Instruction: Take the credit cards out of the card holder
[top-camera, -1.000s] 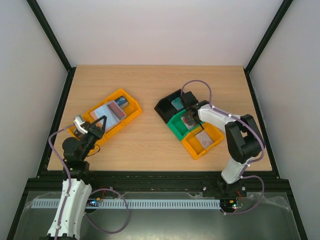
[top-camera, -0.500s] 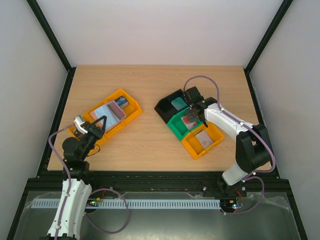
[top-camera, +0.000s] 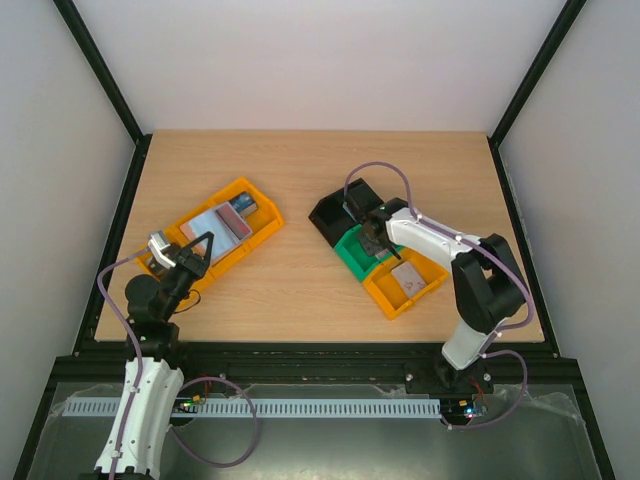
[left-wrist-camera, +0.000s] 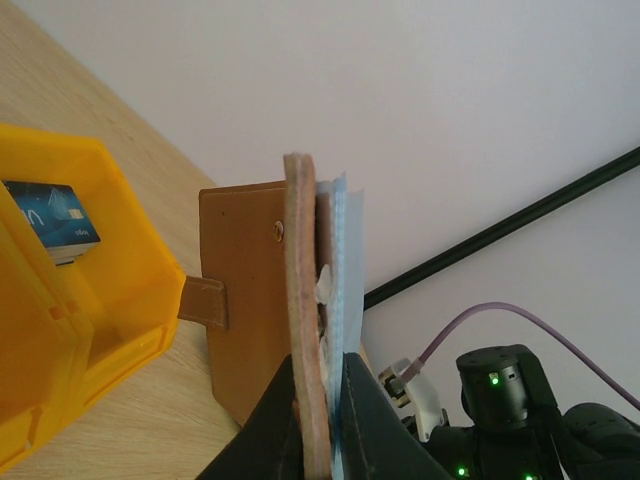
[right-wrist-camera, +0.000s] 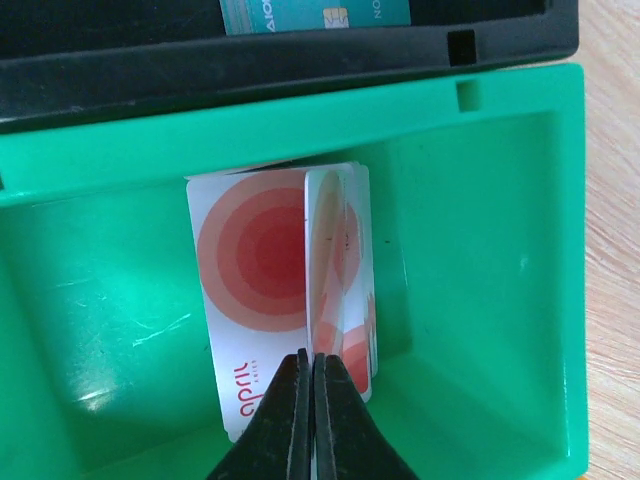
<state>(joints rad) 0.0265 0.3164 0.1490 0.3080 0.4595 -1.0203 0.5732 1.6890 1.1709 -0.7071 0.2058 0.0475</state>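
Observation:
My left gripper (left-wrist-camera: 322, 362) is shut on the near edge of the card holder (left-wrist-camera: 250, 300), seen edge-on: brown outside with a strap and a stud, pale blue inside. In the top view this gripper (top-camera: 205, 238) holds the card holder (top-camera: 213, 225) over the left orange bin (top-camera: 262, 222). My right gripper (right-wrist-camera: 313, 356) is shut on a red-and-white credit card (right-wrist-camera: 325, 260) standing on edge. Below it a like red card (right-wrist-camera: 250, 270) lies flat in the green bin (right-wrist-camera: 470, 300). A teal card (right-wrist-camera: 315, 14) lies in the black bin, and a blue card (left-wrist-camera: 50, 215) in the left orange bin.
Black bin (top-camera: 330, 212), green bin (top-camera: 352, 258) and a second orange bin (top-camera: 385, 298) stand in a diagonal row right of centre; the orange one holds a grey card (top-camera: 408, 277). A black frame borders the wooden table (top-camera: 300, 170).
The right arm's wrist swung right and came back left over the green bin, card still in its jaws. The left arm and the card holder have not moved.

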